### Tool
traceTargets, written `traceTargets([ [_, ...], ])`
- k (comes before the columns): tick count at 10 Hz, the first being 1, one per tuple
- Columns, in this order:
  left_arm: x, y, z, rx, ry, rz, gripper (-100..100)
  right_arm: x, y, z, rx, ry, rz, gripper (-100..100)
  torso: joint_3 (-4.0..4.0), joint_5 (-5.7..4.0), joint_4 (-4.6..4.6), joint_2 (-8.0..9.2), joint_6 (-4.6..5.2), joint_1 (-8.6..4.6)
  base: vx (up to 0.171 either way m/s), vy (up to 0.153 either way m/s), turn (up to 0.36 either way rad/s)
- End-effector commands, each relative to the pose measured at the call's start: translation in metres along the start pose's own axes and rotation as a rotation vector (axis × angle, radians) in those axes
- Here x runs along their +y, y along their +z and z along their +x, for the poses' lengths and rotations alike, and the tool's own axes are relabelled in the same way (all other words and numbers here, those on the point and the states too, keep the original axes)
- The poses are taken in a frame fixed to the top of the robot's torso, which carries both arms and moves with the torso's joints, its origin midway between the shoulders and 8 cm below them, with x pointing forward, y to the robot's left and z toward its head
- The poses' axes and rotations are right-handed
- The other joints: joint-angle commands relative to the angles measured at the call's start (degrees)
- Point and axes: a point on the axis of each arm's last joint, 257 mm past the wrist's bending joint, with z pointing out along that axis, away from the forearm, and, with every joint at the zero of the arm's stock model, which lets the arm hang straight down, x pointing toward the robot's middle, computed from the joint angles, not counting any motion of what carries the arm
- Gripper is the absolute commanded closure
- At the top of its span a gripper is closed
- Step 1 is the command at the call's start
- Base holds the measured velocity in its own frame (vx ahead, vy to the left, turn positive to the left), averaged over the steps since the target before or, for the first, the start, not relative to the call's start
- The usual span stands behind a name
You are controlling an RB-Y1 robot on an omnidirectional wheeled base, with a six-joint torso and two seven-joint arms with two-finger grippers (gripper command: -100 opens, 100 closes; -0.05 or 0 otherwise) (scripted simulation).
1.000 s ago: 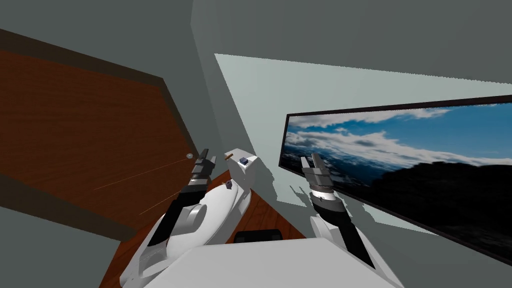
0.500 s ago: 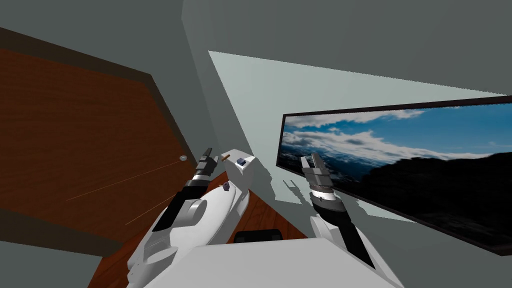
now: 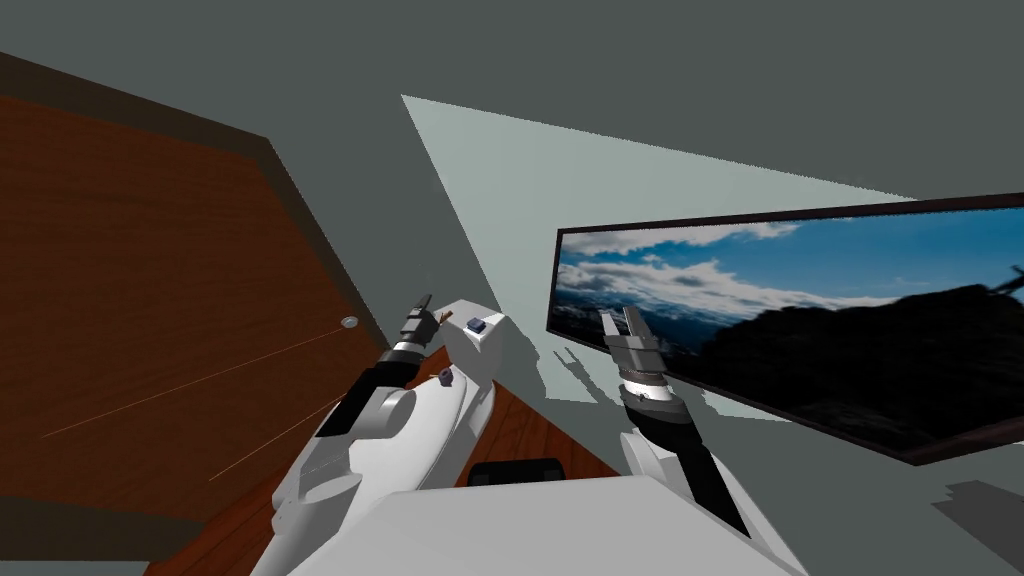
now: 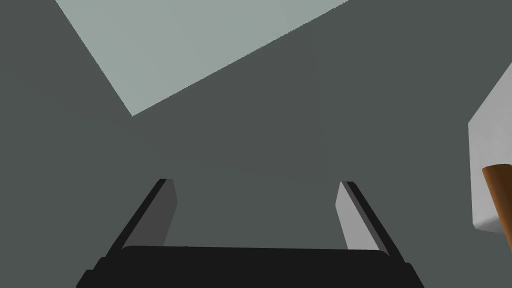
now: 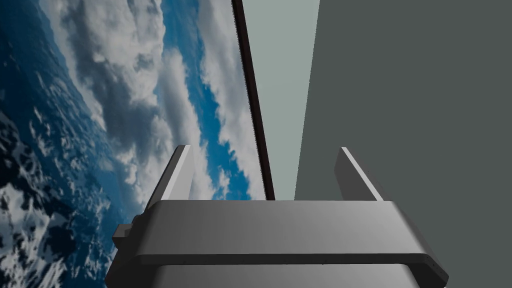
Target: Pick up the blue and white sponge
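Sponge (image 3: 476, 324), small, blue and white, lay on top of the white box-shaped toilet tank (image 3: 466, 352), with no gripper touching it. A short brown stick (image 3: 446, 319) showed at the tank's upper left corner, near the sponge. The left gripper (image 3: 424, 308) hovered just left of the tank, close to that stick, its two thin grey fingers released and spread with nothing between them. Seen from the left wrist, it faced a flat grey wall, with the tank's white corner and the stick off to one side. The right gripper (image 3: 620, 318) was raised well to the right of the tank, likewise released and empty. A small dark object (image 3: 445, 377) sat on the white toilet lid (image 3: 458, 405) in front of the tank. A brown wooden door (image 3: 150, 300) with a round pale knob (image 3: 349, 322) stood left of the tank.
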Motion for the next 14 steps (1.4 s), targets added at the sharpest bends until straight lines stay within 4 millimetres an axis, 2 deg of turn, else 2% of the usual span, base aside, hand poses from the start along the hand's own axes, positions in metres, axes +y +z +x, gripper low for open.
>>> traceTargets([
  [1, 0.005, 0.010, 0.002, 0.024, -0.023, -0.027, -100, 0.000, 0.000, 0.000, 0.000, 0.000, 0.000, 0, 0.00, 0.00, 0.00, 0.00, 0.00, 0.00, 0.011, 0.005, -0.173],
  [3, 0.017, 0.010, 0.003, 0.027, -0.023, -0.075, -100, 0.000, 0.000, 0.000, 0.000, 0.000, 0.000, 0, 0.00, 0.00, 0.00, -0.01, -0.01, 0.02, 0.008, 0.006, -0.048],
  [4, 0.018, 0.019, 0.008, 0.050, -0.044, -0.089, -100, 0.000, 0.000, 0.000, 0.000, 0.000, 0.000, 0, 0.01, 0.00, 0.00, 0.01, -0.02, 0.01, 0.011, 0.000, -0.177],
  [6, 0.028, 0.018, 0.009, 0.053, -0.043, -0.128, -100, 0.000, 0.000, 0.000, 0.000, 0.000, 0.000, 0, 0.00, 0.00, 0.00, 0.00, -0.01, 0.01, 0.007, 0.006, -0.050],
  [7, 0.029, 0.027, 0.014, 0.078, -0.065, -0.145, -100, 0.000, 0.000, 0.000, 0.000, 0.000, 0.000, 0, 0.01, 0.00, 0.00, 0.02, -0.02, 0.00, 0.009, 0.001, -0.186],
  [9, 0.039, 0.025, 0.015, 0.081, -0.063, -0.183, -100, 0.000, 0.000, 0.000, 0.000, 0.000, 0.000, 0, 0.00, 0.00, 0.00, 0.00, -0.02, 0.00, 0.007, 0.007, -0.050],
  [10, 0.040, 0.033, 0.020, 0.107, -0.085, -0.201, -100, 0.000, 0.000, 0.000, 0.000, 0.000, 0.000, 0, 0.01, 0.00, 0.00, 0.02, -0.03, 0.00, 0.011, 0.000, -0.200],
  [12, 0.050, 0.031, 0.022, 0.111, -0.083, -0.240, -100, 0.000, 0.000, 0.000, 0.000, 0.000, 0.000, 0, 0.00, 0.00, 0.00, 0.00, -0.02, 0.01, 0.007, 0.009, -0.040],
  [13, 0.051, 0.039, 0.028, 0.138, -0.104, -0.260, -100, 0.000, 0.000, 0.000, 0.000, 0.000, 0.000, 0, 0.01, 0.01, 0.00, 0.02, -0.04, 0.02, 0.013, 0.006, -0.193],
  [14, 0.057, 0.037, 0.029, 0.141, -0.102, -0.284, -100, 0.000, 0.000, 0.000, 0.000, 0.000, 0.000, 0, -0.01, 0.00, 0.00, -0.01, 0.02, 0.00, 0.011, 0.013, -0.106],
])
